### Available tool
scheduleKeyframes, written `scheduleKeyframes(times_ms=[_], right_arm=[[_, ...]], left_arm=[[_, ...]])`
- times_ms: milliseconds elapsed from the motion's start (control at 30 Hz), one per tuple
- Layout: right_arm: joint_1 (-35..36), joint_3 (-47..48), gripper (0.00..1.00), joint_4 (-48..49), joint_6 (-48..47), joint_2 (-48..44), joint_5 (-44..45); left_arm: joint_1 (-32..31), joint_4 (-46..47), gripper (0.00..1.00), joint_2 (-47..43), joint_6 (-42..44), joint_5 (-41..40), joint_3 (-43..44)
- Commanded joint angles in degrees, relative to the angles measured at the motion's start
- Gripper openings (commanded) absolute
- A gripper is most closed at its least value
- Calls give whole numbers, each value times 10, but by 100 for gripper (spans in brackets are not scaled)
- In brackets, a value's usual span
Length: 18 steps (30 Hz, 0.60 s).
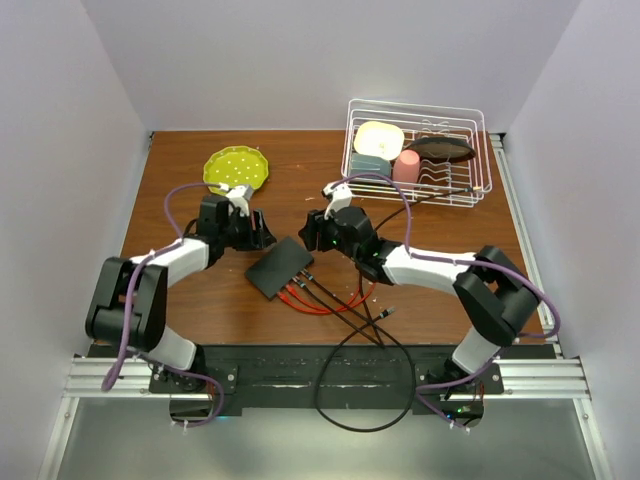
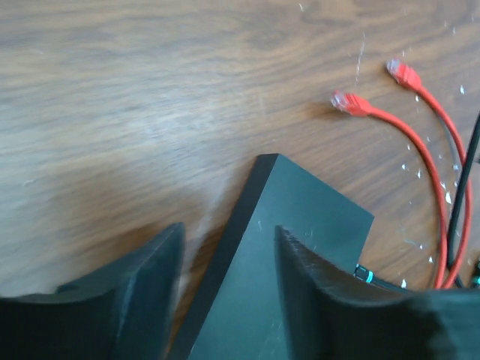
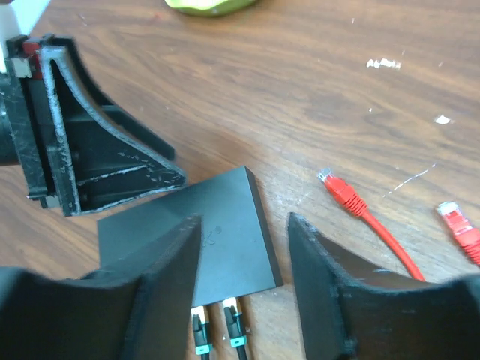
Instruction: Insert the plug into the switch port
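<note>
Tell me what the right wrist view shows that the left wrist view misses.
Right wrist only: the plate's edge, the left fingers from outside, two black plugs at the switch's edge. Left wrist only: a black cable running beside the red cables. Both: the switch, two loose red plugs, the table.

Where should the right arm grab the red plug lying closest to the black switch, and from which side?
The red plug lies flat on the table, apart from the switch. Probably best to come straight down and close the fingers across the sides of its red boot, just behind the clear tip, leaving the tip free to insert.
</note>
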Motion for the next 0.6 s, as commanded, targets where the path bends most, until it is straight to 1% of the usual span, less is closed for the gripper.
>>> scheduleKeyframes(times_ms=[0,33,100,133,167,233,267,333,367,467,567], right_arm=[[2,-24,59,21,-15,-54,28],[3,-29,65,20,-17,-76,29],[3,-40,70,18,-22,-99,30],[2,-42,73,10,-24,-126,31],[2,-45,80,4,-27,-137,31],[3,-48,85,-15,-31,-164,34],[3,-50,90,-24,-37,-192,34],[3,-53,96,-47,-43,-217,43],[3,-53,98,-57,-44,-244,44],[3,-40,99,-112,-39,-286,48],[3,-36,98,-149,-36,-316,43]], left_arm=[[3,11,69,-74,-30,-76,-15],[3,13,72,-84,-29,-77,-15],[3,15,80,-116,-27,-79,-19],[3,21,84,-141,-29,-78,-23],[3,25,89,-156,-31,-79,-28],[3,39,96,-200,-38,-85,-40],[3,44,98,-215,-42,-87,-44],[3,63,100,-252,-55,-93,-50],[3,62,100,-263,-58,-95,-46],[3,49,100,-302,-63,-99,-35],[3,32,100,-335,-81,-145,-25]])
